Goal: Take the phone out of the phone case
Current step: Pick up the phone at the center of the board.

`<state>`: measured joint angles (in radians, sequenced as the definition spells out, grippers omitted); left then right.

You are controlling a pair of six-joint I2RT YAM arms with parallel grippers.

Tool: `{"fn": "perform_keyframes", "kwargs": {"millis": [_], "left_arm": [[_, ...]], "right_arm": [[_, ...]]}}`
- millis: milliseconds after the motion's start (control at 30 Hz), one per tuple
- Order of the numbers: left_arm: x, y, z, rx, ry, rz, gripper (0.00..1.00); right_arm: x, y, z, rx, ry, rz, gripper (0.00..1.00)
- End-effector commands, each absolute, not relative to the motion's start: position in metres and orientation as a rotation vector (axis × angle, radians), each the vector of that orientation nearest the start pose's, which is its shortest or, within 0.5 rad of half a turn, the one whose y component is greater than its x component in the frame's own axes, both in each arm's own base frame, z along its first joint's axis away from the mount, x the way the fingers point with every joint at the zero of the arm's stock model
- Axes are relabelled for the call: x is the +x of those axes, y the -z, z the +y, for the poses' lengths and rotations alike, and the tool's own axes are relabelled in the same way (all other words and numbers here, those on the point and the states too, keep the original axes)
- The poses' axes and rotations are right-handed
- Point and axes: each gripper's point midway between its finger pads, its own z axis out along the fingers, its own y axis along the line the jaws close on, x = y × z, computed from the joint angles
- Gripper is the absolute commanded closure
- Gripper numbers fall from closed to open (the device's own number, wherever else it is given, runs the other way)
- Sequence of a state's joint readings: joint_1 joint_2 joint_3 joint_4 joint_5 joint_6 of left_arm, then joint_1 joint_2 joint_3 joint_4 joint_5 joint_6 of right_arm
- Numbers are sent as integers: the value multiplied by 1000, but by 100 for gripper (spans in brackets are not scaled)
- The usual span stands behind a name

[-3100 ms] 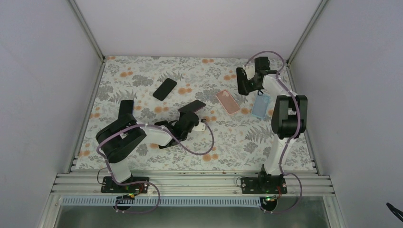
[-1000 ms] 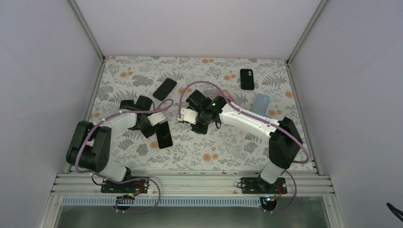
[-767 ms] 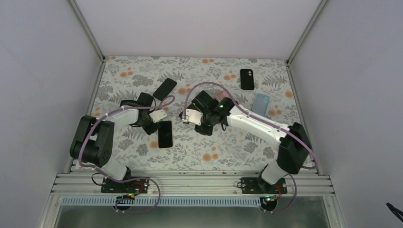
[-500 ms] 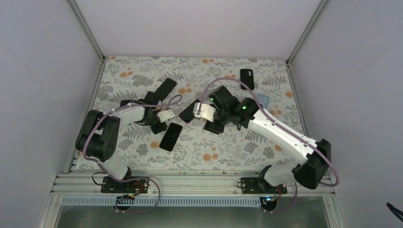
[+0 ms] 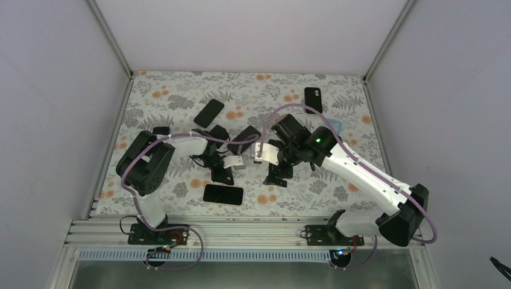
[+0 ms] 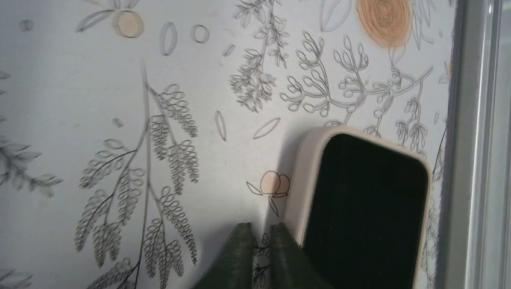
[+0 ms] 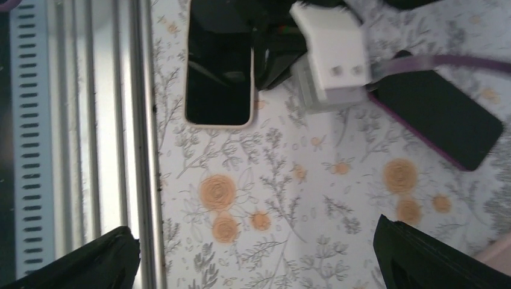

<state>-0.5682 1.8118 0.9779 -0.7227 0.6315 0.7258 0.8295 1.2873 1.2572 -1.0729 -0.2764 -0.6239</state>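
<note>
cream-cased phone (image 5: 223,194) slid nearer; left claw (image 6: 260,232) clenched beside it, right claw (image 5: 280,173) now released.

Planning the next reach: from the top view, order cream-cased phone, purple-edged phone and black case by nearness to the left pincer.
1. Cream-cased phone, just nearside of the left pincer.
2. Purple-edged phone, mid-table behind it.
3. Black case, far right corner.
</note>
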Motion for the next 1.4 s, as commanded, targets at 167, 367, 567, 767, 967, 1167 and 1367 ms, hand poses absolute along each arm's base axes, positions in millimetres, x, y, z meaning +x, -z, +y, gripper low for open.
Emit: {"fn": "perform_keyframes", "kwargs": {"millis": [167,367,567,767,967,1167,1367], "left_arm": [[266,-102,-201,1538,740,2232,0],[317,-153,-114,1188,326,2257,0],[331,-193,-17,758,58,2249,0],[319,-190,17,547,57,2252,0],[322,-181,19,454,97,2271,0],[321,-178,25,438,63,2276,0],[322,-177,26,437,64,2268,0]], "right_arm": [[153,-174,273,-1874,-593,1920,0],[169,-127,314,-1838,-507,1991,0],[151,-96,362,-1815,-599,1994,0],[119,-61,374,-1939,-621,1969,0],[120,-32,384,-1955,-535,1996,0],[131,-18,385,-1944,-461,1991,0],[139,-10,380,-1948,-374,1979,0]]}}
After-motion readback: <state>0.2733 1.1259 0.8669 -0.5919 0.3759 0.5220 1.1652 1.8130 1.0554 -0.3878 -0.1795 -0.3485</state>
